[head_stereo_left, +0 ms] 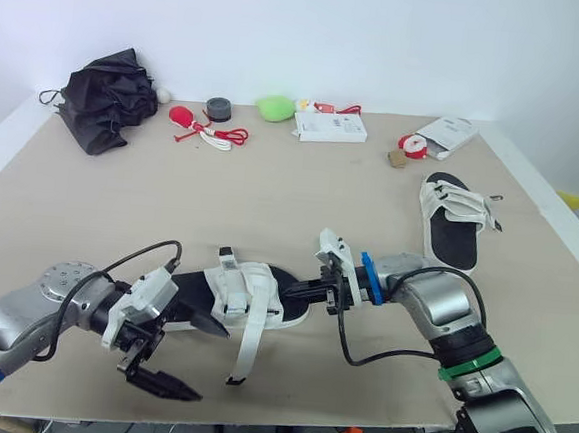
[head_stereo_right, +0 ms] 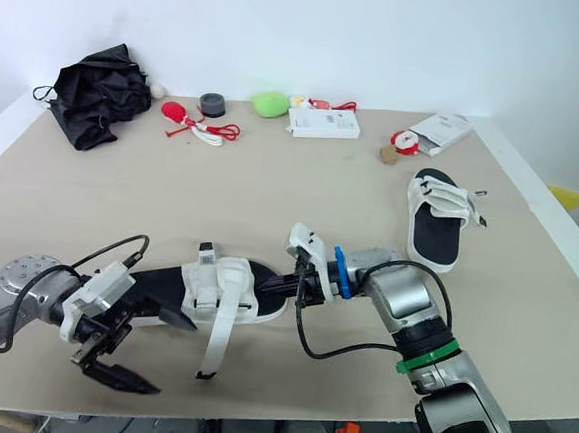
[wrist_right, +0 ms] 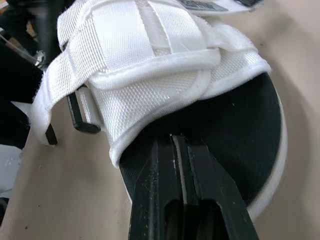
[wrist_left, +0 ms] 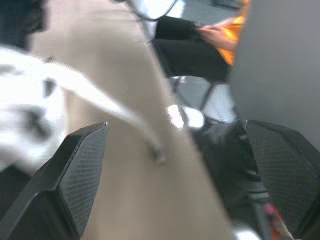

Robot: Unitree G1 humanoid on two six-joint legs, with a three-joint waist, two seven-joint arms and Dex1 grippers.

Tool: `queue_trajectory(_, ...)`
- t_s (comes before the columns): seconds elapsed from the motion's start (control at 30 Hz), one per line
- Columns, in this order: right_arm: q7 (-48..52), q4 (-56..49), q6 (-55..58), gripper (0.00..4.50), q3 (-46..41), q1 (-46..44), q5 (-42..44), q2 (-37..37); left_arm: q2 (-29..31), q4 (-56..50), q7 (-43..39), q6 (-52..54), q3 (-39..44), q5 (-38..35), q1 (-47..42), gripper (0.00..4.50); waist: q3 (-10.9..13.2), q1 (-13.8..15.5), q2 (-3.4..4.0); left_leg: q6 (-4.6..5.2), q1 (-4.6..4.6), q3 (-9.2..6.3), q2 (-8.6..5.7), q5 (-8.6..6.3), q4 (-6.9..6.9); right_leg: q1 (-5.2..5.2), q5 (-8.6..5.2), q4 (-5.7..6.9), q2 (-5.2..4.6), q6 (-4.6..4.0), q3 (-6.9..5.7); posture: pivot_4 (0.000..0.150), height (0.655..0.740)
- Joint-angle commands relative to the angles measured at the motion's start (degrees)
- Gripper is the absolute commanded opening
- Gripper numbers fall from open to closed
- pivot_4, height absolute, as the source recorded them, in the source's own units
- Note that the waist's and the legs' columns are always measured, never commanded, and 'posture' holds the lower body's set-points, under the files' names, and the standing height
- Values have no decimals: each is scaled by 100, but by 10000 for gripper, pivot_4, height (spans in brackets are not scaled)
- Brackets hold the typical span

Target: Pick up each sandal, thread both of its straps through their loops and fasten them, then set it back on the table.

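Observation:
A sandal (head_stereo_left: 248, 296) with a black footbed and white straps lies near the table's front edge. One loose strap (head_stereo_left: 246, 349) trails from it toward the front edge. My right gripper (head_stereo_left: 296, 290) is shut, its two fingers (wrist_right: 182, 185) pressed together and resting on the footbed at the toe end, just under the white upper. My left gripper (head_stereo_left: 198, 362) stands open beside the sandal's heel end. The loose strap (wrist_left: 100, 102) lies just beyond its spread fingers (wrist_left: 80, 165). A second sandal (head_stereo_left: 452, 221) lies flat at the right, apart from both grippers.
Along the back stand a black folded umbrella (head_stereo_left: 106, 97), red-and-white cords (head_stereo_left: 204, 130), a grey tape roll (head_stereo_left: 218, 107), a green object (head_stereo_left: 274, 107), a white box (head_stereo_left: 330, 127) and a white packet (head_stereo_left: 446, 134). A person in orange (wrist_left: 220, 35) sits past the front edge.

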Motion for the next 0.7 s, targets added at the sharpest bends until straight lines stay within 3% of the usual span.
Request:
queue_trajectory(0.03,-76,-368,155,0,-246,78,108,-192,-290,38,-92,165,402,198,-19,44897,0,-2,0,0,-4,2,-3,-1,-1,-3,0,-1,-1,0,2,1500,7400)
queue_trajectory(0.7,-289,-720,554,0,-178,-189,432,2,-1814,953,-456,-460,973,1490,-419,44897,3,-8,0,0,-27,-8,0,-3,-5,-22,12,-2,4,20,-2,1500,7400)
